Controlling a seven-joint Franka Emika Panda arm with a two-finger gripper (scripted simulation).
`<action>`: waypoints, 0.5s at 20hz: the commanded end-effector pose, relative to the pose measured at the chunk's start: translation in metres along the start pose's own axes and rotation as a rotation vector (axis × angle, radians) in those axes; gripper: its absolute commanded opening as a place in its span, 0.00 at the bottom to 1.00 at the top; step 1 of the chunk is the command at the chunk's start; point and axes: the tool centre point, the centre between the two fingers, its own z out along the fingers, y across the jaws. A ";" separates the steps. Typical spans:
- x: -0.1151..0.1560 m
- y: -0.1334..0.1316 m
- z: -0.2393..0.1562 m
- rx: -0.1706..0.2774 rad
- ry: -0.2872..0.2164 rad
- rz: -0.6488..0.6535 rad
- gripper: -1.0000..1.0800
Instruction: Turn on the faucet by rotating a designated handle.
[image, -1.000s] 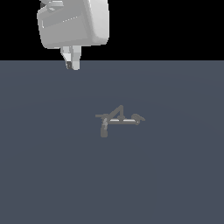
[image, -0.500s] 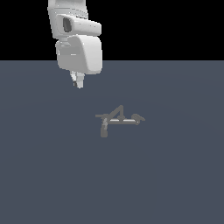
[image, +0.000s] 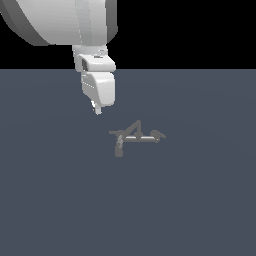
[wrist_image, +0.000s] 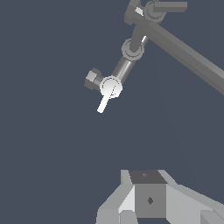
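Observation:
The faucet (image: 136, 136) is a tiny grey fixture on the dark floor, with a pale bar, a small peak and a drooping spout (image: 119, 149). The handle (image: 115, 132) is a thin lever sticking out at the exterior view's left end. My gripper (image: 97, 109) hangs above the floor, up and to the exterior view's left of the faucet, touching nothing. Its fingers look pressed together with nothing held. In the wrist view the faucet (wrist_image: 127, 61) lies ahead of the gripper (wrist_image: 151, 205). A short grey lever, apparently the handle (wrist_image: 169, 6), shows at the frame edge.
A dark chunky stub (image: 159, 135) caps the faucet's other end. In the wrist view that stub (wrist_image: 92, 80) sits beside a thin white stick (wrist_image: 104, 103). A thick grey cylinder (wrist_image: 188, 54) runs off the frame. The white arm (image: 60, 20) fills the exterior view's upper left.
The arm has swung down and toward the faucet. The gripper has dropped from the floor's far edge to just up and left of the fixture. The faucet has not moved.

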 end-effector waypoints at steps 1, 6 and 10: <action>0.009 -0.011 0.016 0.000 0.002 0.053 0.00; 0.031 -0.031 0.047 -0.001 0.004 0.162 0.00; 0.048 -0.045 0.070 -0.001 0.005 0.241 0.00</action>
